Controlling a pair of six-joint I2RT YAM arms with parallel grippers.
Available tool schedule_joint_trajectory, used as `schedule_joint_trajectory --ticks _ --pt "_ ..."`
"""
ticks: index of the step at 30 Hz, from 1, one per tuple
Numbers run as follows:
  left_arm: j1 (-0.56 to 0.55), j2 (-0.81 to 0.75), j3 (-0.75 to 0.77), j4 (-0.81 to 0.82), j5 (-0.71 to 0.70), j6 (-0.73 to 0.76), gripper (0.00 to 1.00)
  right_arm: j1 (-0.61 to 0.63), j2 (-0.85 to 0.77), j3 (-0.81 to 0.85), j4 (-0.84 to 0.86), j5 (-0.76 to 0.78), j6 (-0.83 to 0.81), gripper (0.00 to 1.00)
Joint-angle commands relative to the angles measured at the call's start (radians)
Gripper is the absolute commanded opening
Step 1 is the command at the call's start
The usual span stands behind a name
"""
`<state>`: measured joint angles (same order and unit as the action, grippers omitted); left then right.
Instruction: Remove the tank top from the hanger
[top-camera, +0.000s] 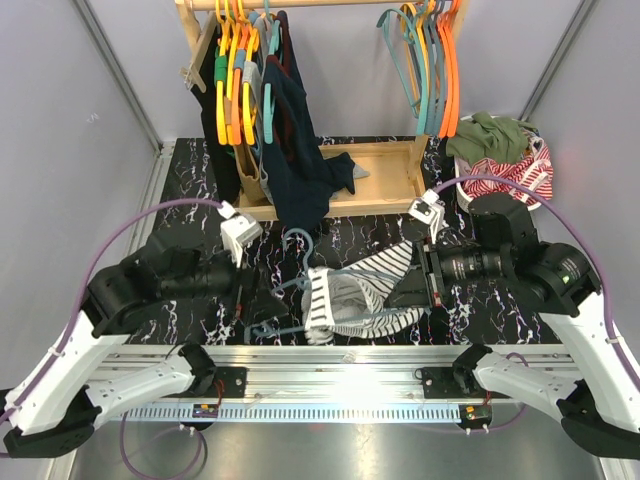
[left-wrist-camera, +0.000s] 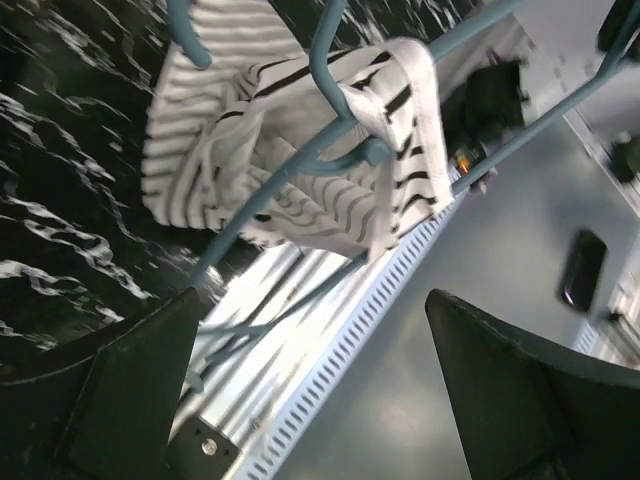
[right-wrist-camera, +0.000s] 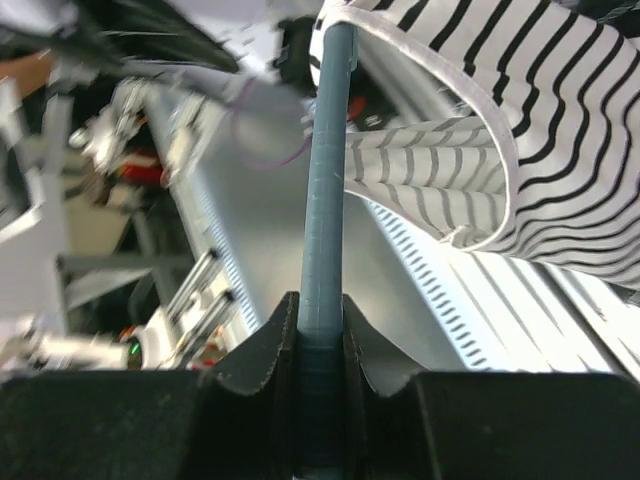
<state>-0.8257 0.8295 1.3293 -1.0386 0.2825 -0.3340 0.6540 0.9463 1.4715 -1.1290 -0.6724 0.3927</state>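
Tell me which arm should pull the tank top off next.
Left. The right tool is clamped on the teal hanger, steadying it. The left tool is open and empty, facing the striped tank top, so it looks free to pull.

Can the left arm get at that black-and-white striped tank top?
Probably yes: the left gripper is open facing the striped tank top, nothing between, though the teal plastic hanger crosses it.

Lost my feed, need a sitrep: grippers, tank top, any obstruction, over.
Left gripper open, empty. Right gripper shut on hanger. Tank top not off yet; strap looped over hanger bar, the only snag seen.
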Motion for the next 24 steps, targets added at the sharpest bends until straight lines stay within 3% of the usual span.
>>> schedule_joint_trajectory --ticks 1,5,8,9,11,12,13,14,15,16,18,19,20,22,23,24 --pt "0.0 -0.056 -0.062 -0.035 0.216 0.039 0.99 -0.001 -0.012 0.036 0.054 -0.315 -0.04 0.0" --pt "-0.001 -0.13 -0.09 -0.064 0.28 0.056 0.99 0.001 -0.003 0.038 0.075 -0.424 -0.038 0.0" --pt "-0.001 -0.159 -0.13 -0.041 0.4 0.05 0.99 -0.001 -0.001 0.03 0.121 -0.493 -0.017 0.0" --pt "-0.001 -0.164 -0.142 0.009 0.503 0.043 0.96 -0.001 0.002 0.023 0.133 -0.51 -0.012 0.0" --pt "-0.001 -0.185 -0.206 0.098 0.616 -0.023 0.81 -0.001 0.006 0.018 0.169 -0.517 0.003 0.0" --pt "-0.003 -0.191 -0.244 0.182 0.705 -0.071 0.58 -0.001 0.015 0.018 0.172 -0.509 0.005 0.0" --pt "-0.001 -0.197 -0.255 0.21 0.734 -0.085 0.49 -0.002 0.022 0.019 0.172 -0.5 -0.003 0.02" --pt "-0.001 -0.202 -0.259 0.222 0.747 -0.086 0.34 -0.001 0.028 0.019 0.17 -0.469 -0.005 0.09" --pt "-0.001 -0.202 -0.254 0.198 0.723 -0.08 0.0 -0.001 0.035 0.023 0.172 -0.442 -0.008 0.15" --pt "-0.001 -0.199 -0.233 0.166 0.689 -0.042 0.0 -0.001 0.054 0.027 0.158 -0.408 -0.018 0.24" --pt "-0.001 -0.19 -0.2 0.103 0.608 0.002 0.0 -0.001 0.084 0.052 0.127 -0.244 -0.029 0.58" --pt "-0.001 -0.179 -0.188 0.083 0.572 0.01 0.0 -0.001 0.092 0.058 0.112 -0.189 -0.029 0.87" --pt "-0.001 -0.173 -0.173 0.048 0.484 0.015 0.0 -0.001 0.098 0.076 0.113 -0.065 -0.031 0.99" --pt "-0.001 -0.158 -0.131 0.023 0.388 0.015 0.0 -0.001 0.1 0.093 0.101 0.136 0.018 1.0" --pt "-0.001 -0.155 -0.116 0.009 0.333 0.007 0.0 -0.001 0.092 0.104 0.097 0.354 0.035 1.0" --pt "-0.003 -0.15 -0.093 0.006 0.217 -0.019 0.0 -0.002 0.069 0.102 0.1 0.461 0.055 1.0"
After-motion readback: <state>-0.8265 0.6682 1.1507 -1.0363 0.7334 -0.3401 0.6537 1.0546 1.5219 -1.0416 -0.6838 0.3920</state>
